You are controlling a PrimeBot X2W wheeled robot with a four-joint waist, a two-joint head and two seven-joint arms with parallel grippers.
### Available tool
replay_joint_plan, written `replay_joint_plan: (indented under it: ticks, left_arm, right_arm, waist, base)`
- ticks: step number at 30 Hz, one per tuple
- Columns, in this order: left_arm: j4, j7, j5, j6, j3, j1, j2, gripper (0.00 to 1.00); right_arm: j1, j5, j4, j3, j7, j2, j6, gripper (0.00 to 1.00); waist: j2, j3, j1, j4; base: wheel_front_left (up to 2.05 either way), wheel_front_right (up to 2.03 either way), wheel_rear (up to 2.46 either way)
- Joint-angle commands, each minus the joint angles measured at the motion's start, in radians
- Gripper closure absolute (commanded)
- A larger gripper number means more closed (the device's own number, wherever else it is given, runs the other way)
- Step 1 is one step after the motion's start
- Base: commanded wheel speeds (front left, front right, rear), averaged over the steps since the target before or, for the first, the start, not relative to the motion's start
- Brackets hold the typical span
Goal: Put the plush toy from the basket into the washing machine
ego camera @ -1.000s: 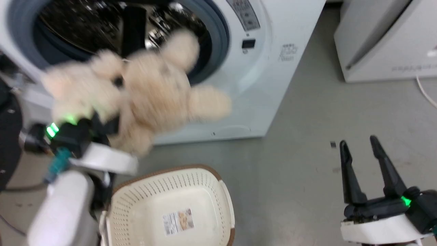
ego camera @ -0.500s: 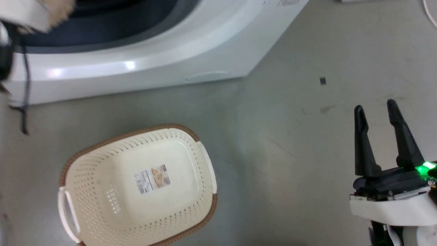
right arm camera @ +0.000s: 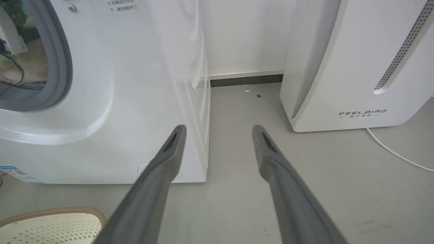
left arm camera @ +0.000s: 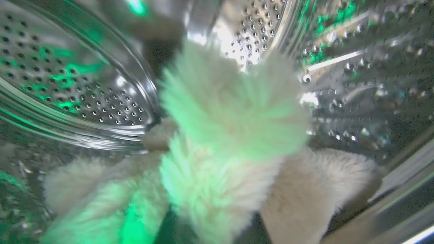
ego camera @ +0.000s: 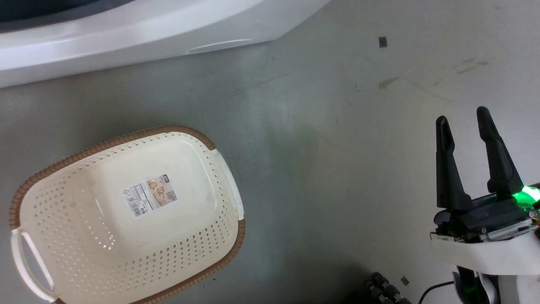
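Here, the plush toy [left arm camera: 230, 142] lies inside the washing machine [right arm camera: 135, 101], against its steel drum [left arm camera: 67, 84] and directly ahead of my left wrist camera. Fur hides the left gripper's fingers, so I cannot tell their state. My right gripper [ego camera: 462, 116] hangs before the washing machine's front corner, fingers apart, holding nothing. The basket [ego camera: 190, 236] sits on the floor before the washing machine.
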Motion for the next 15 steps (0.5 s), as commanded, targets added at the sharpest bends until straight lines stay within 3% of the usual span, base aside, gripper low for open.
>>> replay_joint_plan:
  ticks: [1, 6, 10, 11, 13, 15]
  left_arm:
    - [0.009, 0.005, 0.001, -0.001, -0.006, -0.016, 0.001, 1.00]
    - [0.116, 0.076, -0.082, -0.004, -0.125, -0.042, 0.001, 1.00]
    - [0.151, 0.070, -0.145, -0.004, -0.197, -0.063, 0.023, 1.00]
    - [0.159, 0.061, -0.155, -0.004, -0.209, -0.067, 0.027, 0.86]
    - [0.178, 0.038, -0.167, -0.004, -0.232, -0.068, 0.029, 0.00]
    - [0.195, 0.012, -0.177, -0.004, -0.254, -0.063, 0.025, 0.00]
  right_arm:
    - [-0.018, 0.008, -0.007, 0.001, -0.004, 0.000, -0.001, 0.00]
    - [-0.022, 0.011, -0.005, 0.006, -0.004, 0.000, -0.001, 0.00]
    - [-0.028, 0.013, -0.003, 0.007, -0.004, 0.000, -0.001, 0.00]
    - [-0.030, 0.012, -0.002, 0.006, -0.004, 0.000, -0.001, 0.00]
    - [-0.035, 0.011, -0.001, 0.004, -0.004, 0.000, -0.001, 0.00]
    - [-0.039, 0.007, 0.001, 0.002, -0.004, 0.000, -0.001, 0.00]
  waist:
    - [0.0000, 0.012, -0.0002, -0.008]
    - [0.0000, 0.020, -0.0002, -0.010]
    - [0.0000, 0.019, -0.0002, -0.008]
    - [0.0000, 0.016, -0.0002, -0.006]
    - [0.0000, 0.006, -0.0002, -0.001]
    - [0.0000, -0.010, -0.0002, 0.007]
  base:
    - [0.00, 0.00, 0.00]
    - [0.00, 0.00, 0.00]
    - [0.00, 0.00, 0.00]
    - [0.00, 0.00, 0.00]
    - [0.00, 0.00, 0.00]
    - [0.00, 0.00, 0.00]
